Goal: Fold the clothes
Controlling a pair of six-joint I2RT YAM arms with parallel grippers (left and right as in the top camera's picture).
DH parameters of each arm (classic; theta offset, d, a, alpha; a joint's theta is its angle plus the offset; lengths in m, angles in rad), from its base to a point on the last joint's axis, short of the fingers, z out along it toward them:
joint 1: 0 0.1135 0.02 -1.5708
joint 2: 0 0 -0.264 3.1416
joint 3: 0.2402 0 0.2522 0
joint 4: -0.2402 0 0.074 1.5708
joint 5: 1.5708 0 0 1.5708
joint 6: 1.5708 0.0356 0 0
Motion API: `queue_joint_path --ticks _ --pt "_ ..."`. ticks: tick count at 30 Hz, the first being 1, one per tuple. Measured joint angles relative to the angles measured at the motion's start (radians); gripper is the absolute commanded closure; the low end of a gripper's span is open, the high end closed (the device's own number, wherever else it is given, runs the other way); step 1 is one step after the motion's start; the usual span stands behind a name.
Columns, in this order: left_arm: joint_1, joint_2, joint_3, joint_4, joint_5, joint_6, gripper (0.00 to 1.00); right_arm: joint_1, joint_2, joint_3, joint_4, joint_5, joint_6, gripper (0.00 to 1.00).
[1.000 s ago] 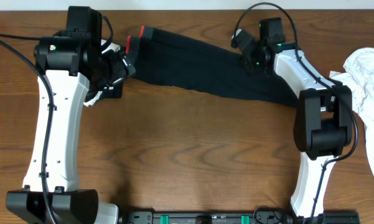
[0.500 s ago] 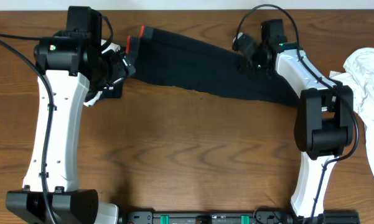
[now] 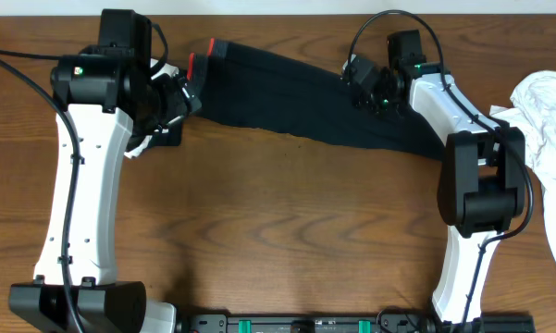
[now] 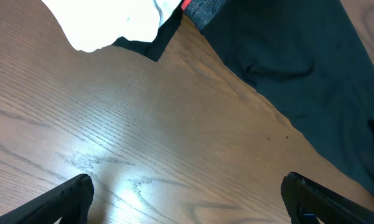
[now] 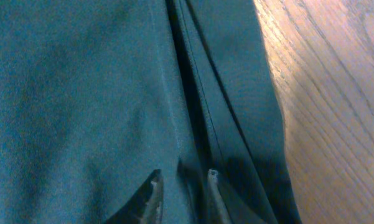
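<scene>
Black pants (image 3: pixel 287 102) lie stretched across the far side of the worktop (image 3: pixel 287 222). My left tool (image 4: pixel 188 190) hangs wide open near the waistband end. My right tool (image 5: pixel 182 179) is down on a seam fold, tips nearly together. Honestly can't tell if it's pinching.

No readable text, labels, brands or numbers in any view. The black pants (image 3: pixel 287 102) and their red-edged waistband (image 3: pixel 213 48) show no legible print; possibly tiny marks, overhead too coarse to tell.
</scene>
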Motion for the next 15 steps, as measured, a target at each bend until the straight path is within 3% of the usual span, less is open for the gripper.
queue_joint_path --ticks 2,3,6,15 --pt "0.0 0.0 0.0 0.0 0.0 0.0 0.02 0.0 0.009 0.0 0.003 -0.002 -0.003 0.8" --pt "0.0 0.0 0.0 0.0 0.0 0.0 0.02 0.0 0.016 0.0 0.006 -0.003 -0.006 0.88" --pt "0.0 0.0 0.0 0.0 0.0 0.0 0.02 0.0 0.037 0.0 0.021 -0.003 -0.014 0.99" --pt "0.0 0.0 0.0 0.0 0.0 0.0 0.02 0.0 0.048 -0.002 0.085 0.004 0.014 0.99"
